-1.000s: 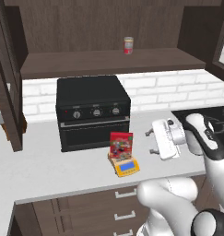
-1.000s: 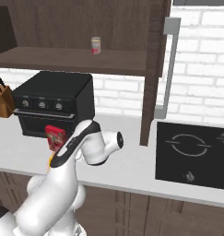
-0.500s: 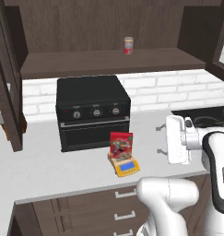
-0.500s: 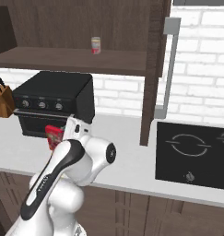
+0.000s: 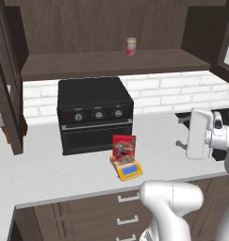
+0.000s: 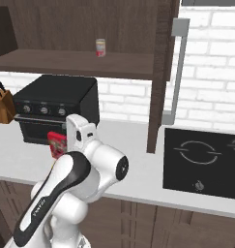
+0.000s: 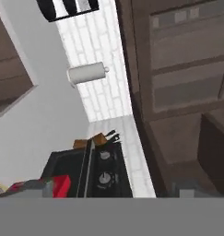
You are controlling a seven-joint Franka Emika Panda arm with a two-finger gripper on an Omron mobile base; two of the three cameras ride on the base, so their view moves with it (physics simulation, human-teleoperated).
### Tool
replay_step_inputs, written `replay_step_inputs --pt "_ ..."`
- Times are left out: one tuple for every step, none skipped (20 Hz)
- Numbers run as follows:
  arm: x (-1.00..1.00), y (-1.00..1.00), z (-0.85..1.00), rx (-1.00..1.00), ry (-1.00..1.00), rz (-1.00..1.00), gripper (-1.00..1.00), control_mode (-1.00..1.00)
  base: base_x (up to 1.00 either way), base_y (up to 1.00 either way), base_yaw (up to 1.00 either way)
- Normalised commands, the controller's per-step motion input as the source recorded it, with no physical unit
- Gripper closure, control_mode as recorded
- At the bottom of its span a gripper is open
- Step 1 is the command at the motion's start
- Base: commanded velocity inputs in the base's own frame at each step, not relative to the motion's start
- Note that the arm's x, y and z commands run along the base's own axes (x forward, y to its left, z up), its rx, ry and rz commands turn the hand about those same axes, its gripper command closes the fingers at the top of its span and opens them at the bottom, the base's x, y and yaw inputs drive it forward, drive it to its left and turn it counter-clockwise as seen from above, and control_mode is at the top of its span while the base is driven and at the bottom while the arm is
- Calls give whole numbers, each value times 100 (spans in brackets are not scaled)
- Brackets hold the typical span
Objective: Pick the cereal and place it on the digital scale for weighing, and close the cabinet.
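Cereal [image 5: 124,147] standing upright on the digital scale [image 5: 127,170], on the bench [image 5: 50,169] before the black oven [image 5: 94,113]. End effector [image 5: 200,134] spread wide, empty, right of them. Cabinet [image 6: 160,72] door open.

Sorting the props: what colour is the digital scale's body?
Yellow-orange digital scale, clearest in the left base view.

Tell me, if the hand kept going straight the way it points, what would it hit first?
Probably the oven, low in its own view; it may pass above to the knife block. Depth is unclear.
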Motion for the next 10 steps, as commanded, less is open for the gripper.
replay_step_inputs --pt "-59 0 53 -13 -53 -14 -100 -100 0 0 0" --pt "-59 0 35 -10 -45 -17 -100 -100 0 0 0" --pt "-46 0 22 -5 -39 -21 -100 -100 0 0 0" --pt "-48 0 18 -5 -45 -27 -100 -100 0 0 0" --pt "-46 4 11 -4 -46 -33 -100 -100 0 0 0" --pt "-43 4 11 -5 -52 -38 -100 -100 0 0 0" --pt "-41 0 11 -5 -53 -40 -100 -100 0 0 0" --pt "-41 0 10 -5 -55 -41 -100 -100 0 0 0" --pt "-43 0 4 -5 -55 -41 -100 -100 0 0 0" --pt "-60 0 0 0 -53 -47 -100 -100 0 0 0"
